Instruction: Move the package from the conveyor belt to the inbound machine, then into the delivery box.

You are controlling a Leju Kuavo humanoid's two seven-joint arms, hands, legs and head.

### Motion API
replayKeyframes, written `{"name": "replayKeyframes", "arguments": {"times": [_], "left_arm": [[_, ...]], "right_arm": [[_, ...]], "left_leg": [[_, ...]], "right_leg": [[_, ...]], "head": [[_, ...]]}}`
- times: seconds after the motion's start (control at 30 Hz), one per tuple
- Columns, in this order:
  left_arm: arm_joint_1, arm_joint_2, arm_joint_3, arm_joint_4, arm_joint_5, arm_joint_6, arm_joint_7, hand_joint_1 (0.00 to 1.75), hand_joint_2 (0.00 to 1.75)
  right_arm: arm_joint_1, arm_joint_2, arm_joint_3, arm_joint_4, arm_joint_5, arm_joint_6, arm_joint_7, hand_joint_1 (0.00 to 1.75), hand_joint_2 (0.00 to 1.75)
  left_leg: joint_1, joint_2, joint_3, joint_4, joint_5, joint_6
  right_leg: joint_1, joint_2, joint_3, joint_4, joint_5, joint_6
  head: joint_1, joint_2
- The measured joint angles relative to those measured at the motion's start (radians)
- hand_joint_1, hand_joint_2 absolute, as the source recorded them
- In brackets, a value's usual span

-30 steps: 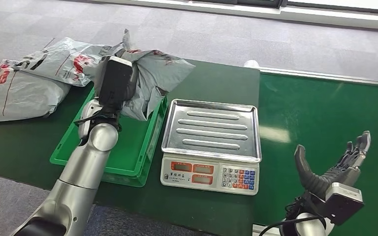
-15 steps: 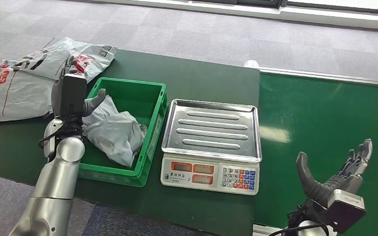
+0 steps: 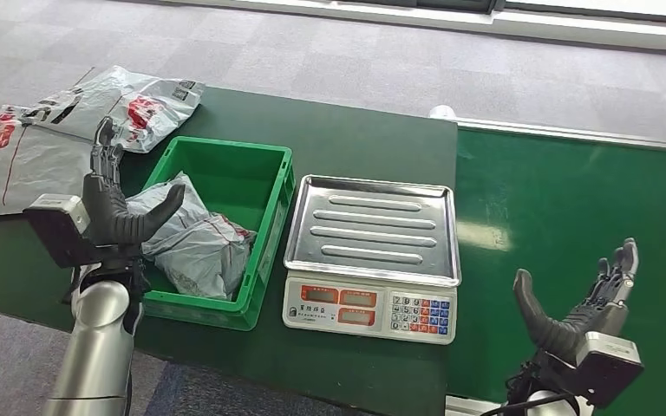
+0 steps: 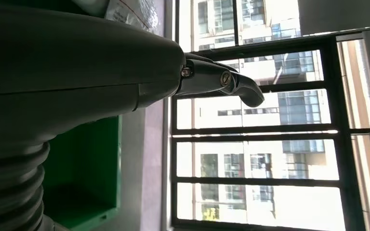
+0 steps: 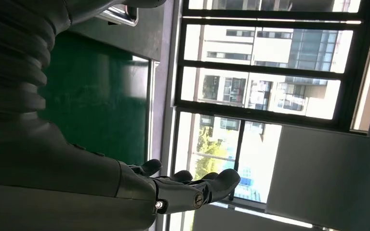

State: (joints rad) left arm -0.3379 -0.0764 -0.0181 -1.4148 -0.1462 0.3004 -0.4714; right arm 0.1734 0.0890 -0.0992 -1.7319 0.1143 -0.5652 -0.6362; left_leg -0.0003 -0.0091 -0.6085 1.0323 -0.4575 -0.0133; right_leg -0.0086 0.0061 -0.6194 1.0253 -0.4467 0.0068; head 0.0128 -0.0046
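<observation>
Left of frame, grey poly mailer is lying crumpled in green crate.
Soft, light, slippery: bunched middle is offering purchase; left hand and right hand are hovering spread, holding nothing.

Left robot hand at nine o'clock, fingers spread, holding nothing; right robot hand at four o'clock, likewise spread and empty.

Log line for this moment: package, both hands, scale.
package: lying in green crate | left hand: open beside crate, holding nothing | right hand: open over conveyor belt | scale: tray bare
</observation>
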Motion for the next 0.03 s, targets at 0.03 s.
{"name": "replayKeyframes", "arguments": {"times": [0.03], "left_arm": [[0.015, -0.002, -0.003, -0.023, 0.025, -0.011, -0.012, 0.0, 1.75]], "right_arm": [[0.001, -0.002, 0.0, 0.0, 0.0, 0.008, 0.001, 0.0, 1.75]], "left_leg": [[0.0, 0.0, 0.0, 0.0, 0.0, 0.0]], "right_leg": [[0.0, 0.0, 0.0, 0.0, 0.0, 0.0]], "head": [[0.0, 0.0]]}}
